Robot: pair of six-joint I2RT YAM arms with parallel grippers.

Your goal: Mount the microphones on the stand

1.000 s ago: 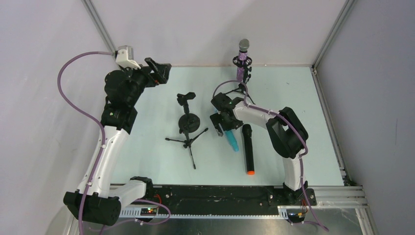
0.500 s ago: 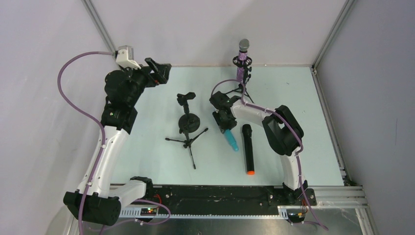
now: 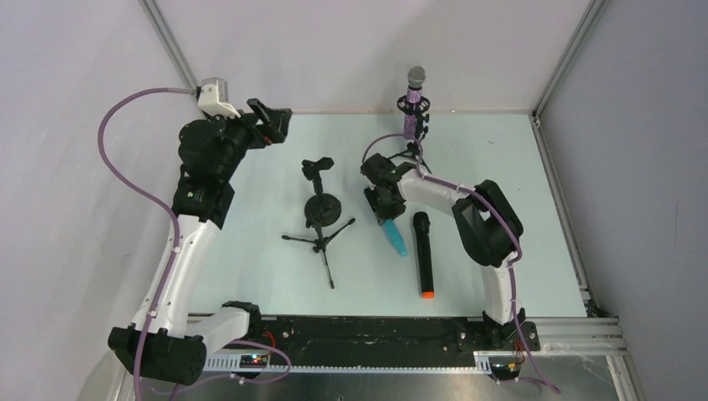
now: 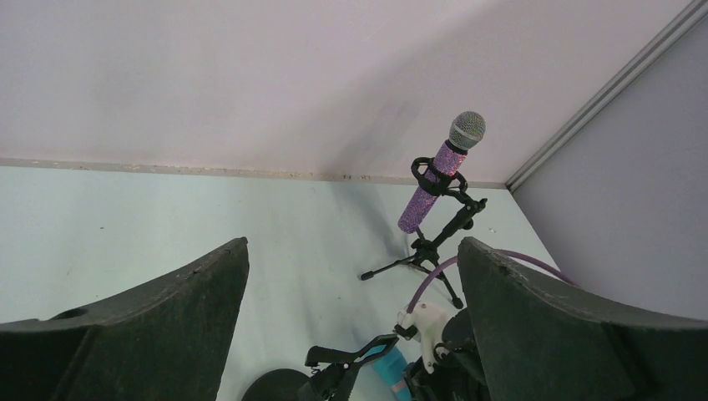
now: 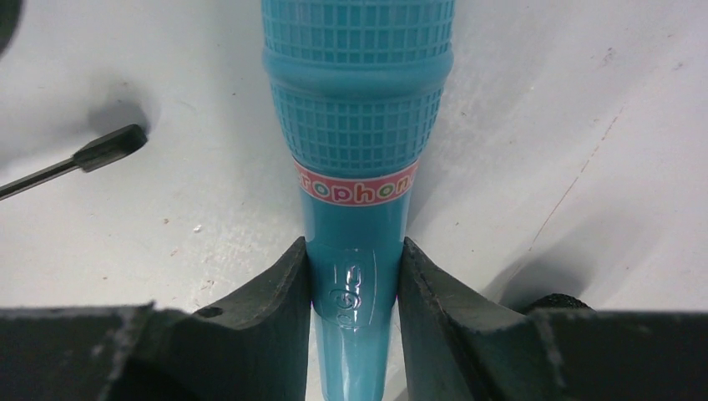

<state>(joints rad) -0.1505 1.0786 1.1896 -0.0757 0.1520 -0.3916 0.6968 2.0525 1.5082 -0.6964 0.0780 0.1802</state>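
Now that my right gripper (image 5: 355, 288) has closed since a second ago, it pinches the blue microphone (image 5: 357, 150) by its narrow handle, flat on the table (image 3: 250, 251) | black microphone (image 3: 424, 255) just beside, unmoved | purple microphone (image 3: 414, 100) upright in its stand (image 4: 453, 224) at the back | I see my left gripper (image 4: 352, 251) raised, fingers wide apart, empty.

Purple microphone (image 4: 416, 210) sits clipped in the far stand (image 4: 427, 248); light-blue microphone (image 5: 357, 125) and black microphone (image 3: 424, 251) lie side by side.
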